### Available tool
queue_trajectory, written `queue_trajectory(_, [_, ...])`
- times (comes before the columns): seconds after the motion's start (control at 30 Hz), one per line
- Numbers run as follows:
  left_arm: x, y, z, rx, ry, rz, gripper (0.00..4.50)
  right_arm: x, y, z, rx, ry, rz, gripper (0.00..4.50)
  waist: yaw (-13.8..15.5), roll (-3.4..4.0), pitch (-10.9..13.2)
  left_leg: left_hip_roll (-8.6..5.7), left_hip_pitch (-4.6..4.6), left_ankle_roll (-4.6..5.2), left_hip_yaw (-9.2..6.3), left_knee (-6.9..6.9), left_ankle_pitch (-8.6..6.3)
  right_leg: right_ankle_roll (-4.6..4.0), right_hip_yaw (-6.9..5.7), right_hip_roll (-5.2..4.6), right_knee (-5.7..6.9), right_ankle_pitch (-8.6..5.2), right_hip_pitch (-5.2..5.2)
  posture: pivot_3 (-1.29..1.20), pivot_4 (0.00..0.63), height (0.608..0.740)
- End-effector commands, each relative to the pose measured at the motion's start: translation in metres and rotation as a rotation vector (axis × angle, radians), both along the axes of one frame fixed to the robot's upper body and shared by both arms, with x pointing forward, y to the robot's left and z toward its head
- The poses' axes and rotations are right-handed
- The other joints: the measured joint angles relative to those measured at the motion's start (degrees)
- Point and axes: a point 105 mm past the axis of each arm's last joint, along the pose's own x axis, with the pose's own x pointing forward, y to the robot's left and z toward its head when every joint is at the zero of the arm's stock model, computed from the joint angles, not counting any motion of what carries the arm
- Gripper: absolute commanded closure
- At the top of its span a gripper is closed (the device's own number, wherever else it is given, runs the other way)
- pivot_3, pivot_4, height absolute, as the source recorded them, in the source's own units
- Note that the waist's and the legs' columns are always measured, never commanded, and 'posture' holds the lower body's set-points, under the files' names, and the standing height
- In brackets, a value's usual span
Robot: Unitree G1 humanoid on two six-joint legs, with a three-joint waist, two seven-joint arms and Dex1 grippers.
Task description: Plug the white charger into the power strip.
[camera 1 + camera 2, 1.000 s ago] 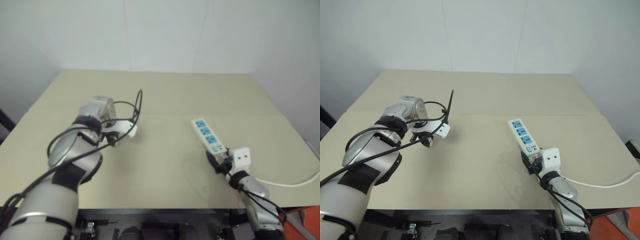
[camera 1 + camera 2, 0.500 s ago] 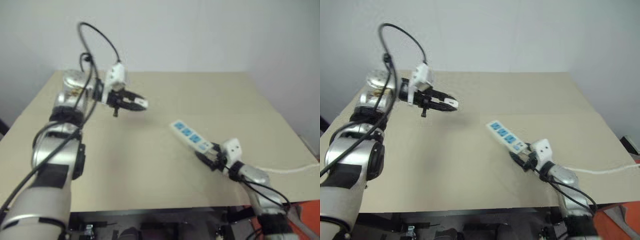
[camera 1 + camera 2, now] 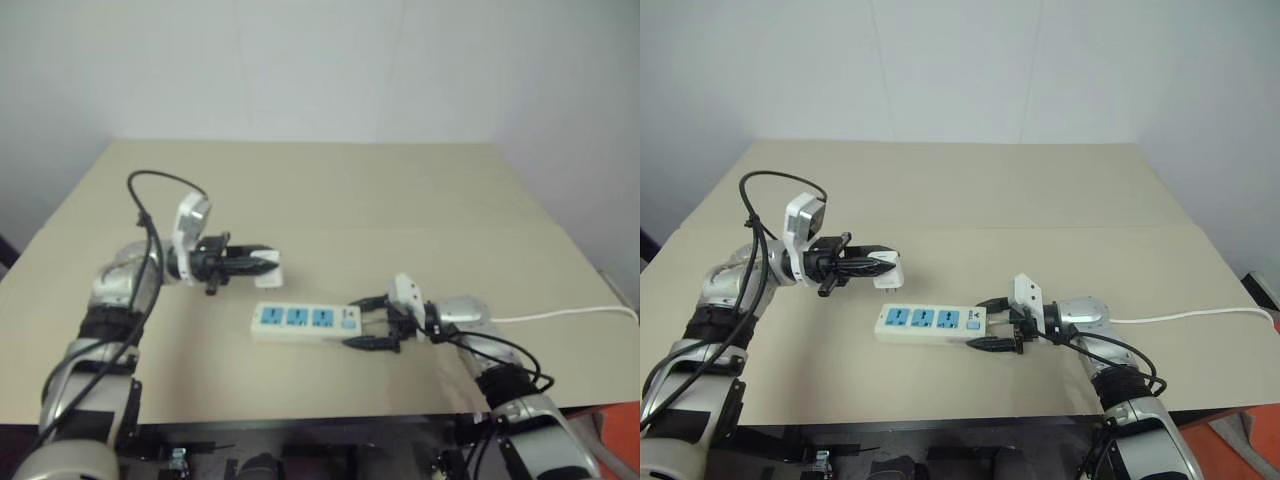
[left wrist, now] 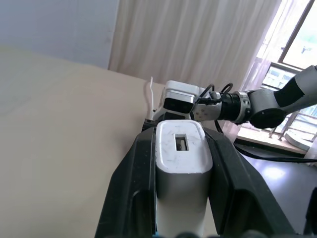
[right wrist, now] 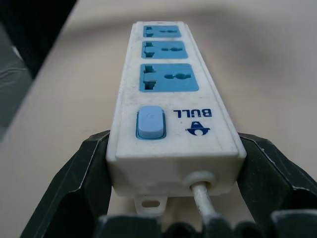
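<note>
The white charger [image 3: 891,264] is a small boxy plug clamped between the black fingers of my left gripper [image 3: 886,265], which is shut on it and points level toward the right. In the left wrist view the charger [image 4: 181,166] fills the gap between the fingers. The power strip [image 3: 930,322] lies crosswise low over the table, its three blue sockets facing up. It sits just below and right of the charger, and the two are apart. My right gripper [image 3: 990,328] is shut on the strip's cord end [image 5: 168,94], one finger on each long side beside the blue switch.
The strip's thin white cord [image 3: 1185,320] runs right from my right gripper and off the table edge. The beige tabletop [image 3: 970,190] stretches bare behind both arms to a white wall. Its front edge [image 3: 940,415] runs close below the strip.
My right gripper swung left and turned the strip from pointing away to lying crosswise. My left gripper came up and back with the charger, now pointing right.
</note>
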Motion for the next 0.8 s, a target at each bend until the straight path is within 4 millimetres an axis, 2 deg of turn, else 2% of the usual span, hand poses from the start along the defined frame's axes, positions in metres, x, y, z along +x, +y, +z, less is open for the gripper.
queue_trajectory(0.03, [-0.001,-0.007,0.002,-0.016,-0.011,-0.037,3.48,0.002,0.006,0.002,-0.013,-0.031,0.03,1.1,-0.03,0.0,0.0,-0.01,0.08,0.0,0.01,0.0,0.0,0.0,0.0,0.0,0.01,0.0,0.06,0.0,0.15,0.74])
queue_trajectory(0.47, [-0.005,-0.049,-0.029,0.014,-0.008,-0.146,3.48,0.0,0.003,-0.019,-0.039,-0.003,0.005,1.1,-0.25,0.01,-0.01,-0.05,0.15,-0.01,0.04,-0.02,0.0,-0.03,0.03,0.06,0.0,0.01,0.11,0.0,0.15,0.74])
queue_trajectory(0.8, [-0.007,-0.063,-0.039,0.03,0.004,-0.182,3.48,0.002,0.005,-0.026,-0.05,-0.02,-0.002,1.1,-0.29,0.01,-0.01,-0.03,0.3,-0.01,0.04,-0.03,0.0,-0.03,0.04,0.07,0.01,0.02,0.25,0.0,0.15,0.74])
